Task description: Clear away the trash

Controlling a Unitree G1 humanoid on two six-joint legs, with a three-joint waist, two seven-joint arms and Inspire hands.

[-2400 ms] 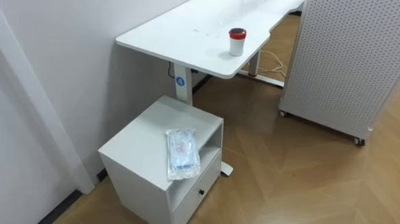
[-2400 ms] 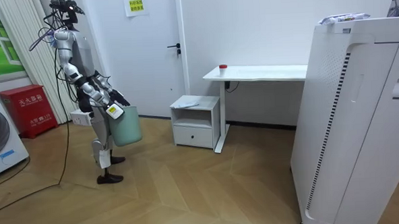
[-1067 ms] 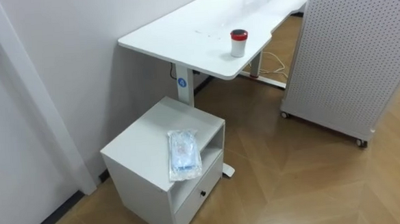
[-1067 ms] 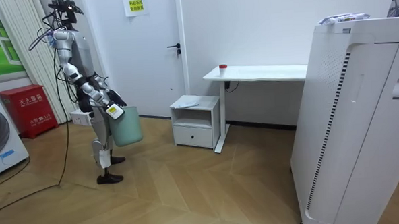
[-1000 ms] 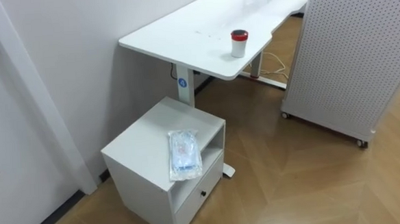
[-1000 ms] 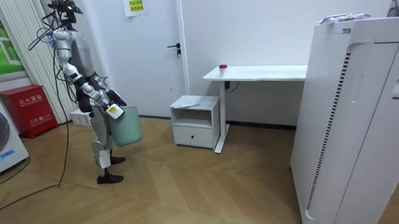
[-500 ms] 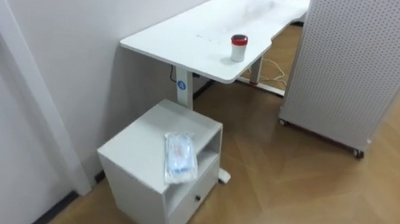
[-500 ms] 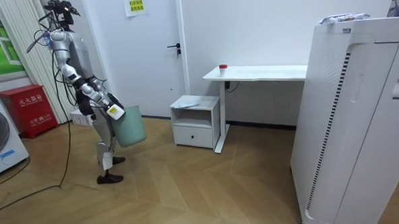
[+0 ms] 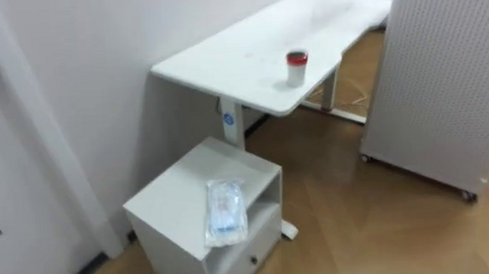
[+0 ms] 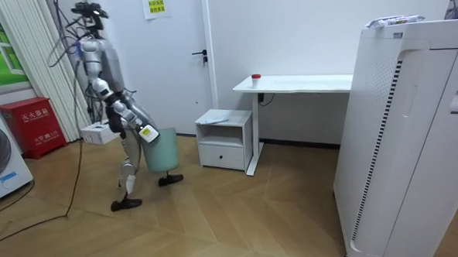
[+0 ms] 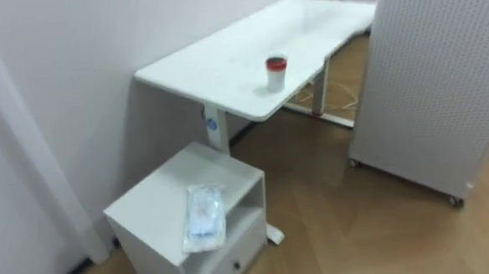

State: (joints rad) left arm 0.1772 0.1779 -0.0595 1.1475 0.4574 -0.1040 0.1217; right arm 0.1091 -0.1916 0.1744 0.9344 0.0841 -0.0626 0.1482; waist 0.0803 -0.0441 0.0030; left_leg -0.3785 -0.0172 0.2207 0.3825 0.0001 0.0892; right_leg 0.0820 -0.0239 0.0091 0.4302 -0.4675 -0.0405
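A: Striding now! Gone from standing back at 9 o'clock of the room view to mid-step, with one foot out ahead, heading toward 3 o'clock, straight at the small cabinet (image 10: 226, 153).

B: Bringing the green bin (image 10: 162, 149) along too, slung low in front at the right hand (image 10: 140, 124). The fingers are closed on that rim.

A: Meaning what for the job?

B: Means nothing picked yet, just the approach. Look at the plastic packet (image 9: 225, 210), down at 6 o'clock in the left eye view, lying flat on the cabinet top near its front edge, untouched.

A: Shifted a little in the eye views, though?

B: Only through the head camera swinging with the step. Sitting on the same patch of cabinet top as a moment ago.

A: Worth noting the red-lidded cup (image 9: 296, 67) as well, up at 1 o'clock on the bench (image 9: 224, 58), upright and close to the near edge.

B: Probably second on the list. Looks like more walking first, then a reach down onto that packet with the bin held ready beside it.
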